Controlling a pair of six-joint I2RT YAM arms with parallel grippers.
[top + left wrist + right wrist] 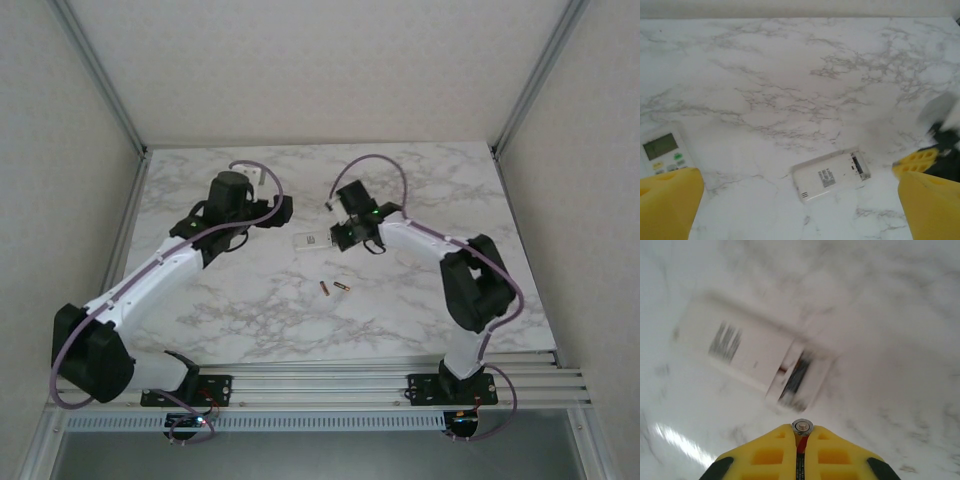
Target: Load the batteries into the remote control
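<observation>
Two loose batteries (324,289) lie side by side on the marble surface (250,312), on the near side of the remote (313,240) and apart from it. The remote is face-down with its label up and its battery bay (858,167) open at the right end. Something dark sits in the bay, too blurred to name. At that end the right pincer (801,434) is clamped on one battery (802,426), its metal tip pointing at the bay. To the remote's left, the left pincer (800,182) is spread wide, holding nothing and clear of the remote. Far-left of the remote lies a second remote with a display (661,149).
</observation>
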